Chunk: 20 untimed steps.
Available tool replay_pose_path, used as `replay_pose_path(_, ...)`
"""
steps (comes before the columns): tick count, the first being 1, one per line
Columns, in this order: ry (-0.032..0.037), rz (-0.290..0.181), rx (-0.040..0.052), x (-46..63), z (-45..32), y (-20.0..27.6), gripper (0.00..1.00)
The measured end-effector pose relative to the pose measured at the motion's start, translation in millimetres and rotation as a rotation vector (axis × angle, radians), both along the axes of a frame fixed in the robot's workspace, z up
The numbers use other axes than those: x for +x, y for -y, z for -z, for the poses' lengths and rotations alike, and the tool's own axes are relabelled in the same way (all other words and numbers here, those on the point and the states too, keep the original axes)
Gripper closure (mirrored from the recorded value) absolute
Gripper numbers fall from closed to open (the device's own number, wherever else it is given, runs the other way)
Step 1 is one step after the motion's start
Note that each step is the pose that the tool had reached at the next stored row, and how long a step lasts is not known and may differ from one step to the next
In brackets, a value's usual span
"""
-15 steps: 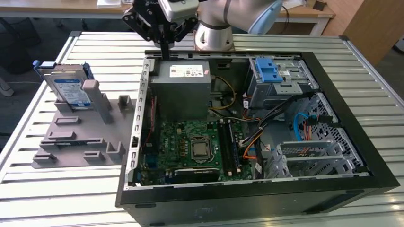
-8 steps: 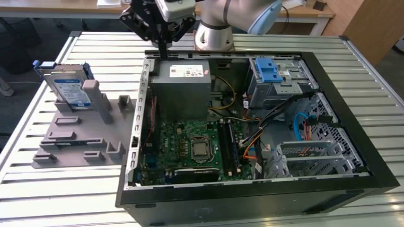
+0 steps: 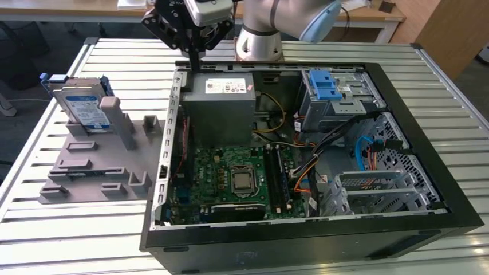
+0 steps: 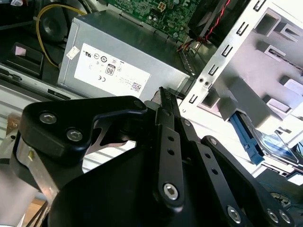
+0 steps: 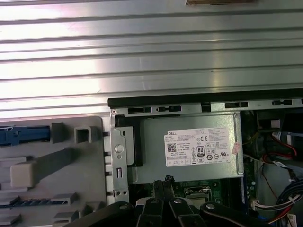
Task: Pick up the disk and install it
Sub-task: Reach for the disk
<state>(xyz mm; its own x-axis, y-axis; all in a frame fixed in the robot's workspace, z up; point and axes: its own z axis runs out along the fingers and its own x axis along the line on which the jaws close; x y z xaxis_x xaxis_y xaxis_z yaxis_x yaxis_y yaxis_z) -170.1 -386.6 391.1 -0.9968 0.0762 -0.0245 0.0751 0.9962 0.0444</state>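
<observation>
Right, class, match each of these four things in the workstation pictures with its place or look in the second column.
1. disk
2. gripper
3. power supply
4. motherboard

A. green, flat on the computer case floor
B. upright in the grey holder on the table
C. above the case's far rim
D. grey box with a white sticker

Pairs: 1-B, 2-C, 3-D, 4-A

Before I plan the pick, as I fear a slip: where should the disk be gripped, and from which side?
Probably its free top edge, from above, jaws across the two flat faces: the disk stands on edge in the grey holder, which blocks its lower part.
</observation>
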Motion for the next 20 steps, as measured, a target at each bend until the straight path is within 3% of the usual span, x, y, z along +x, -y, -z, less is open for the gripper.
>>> replay_pose_path(20,0.0,0.0,0.0,-10.9,0.8,-3.1,0.89)
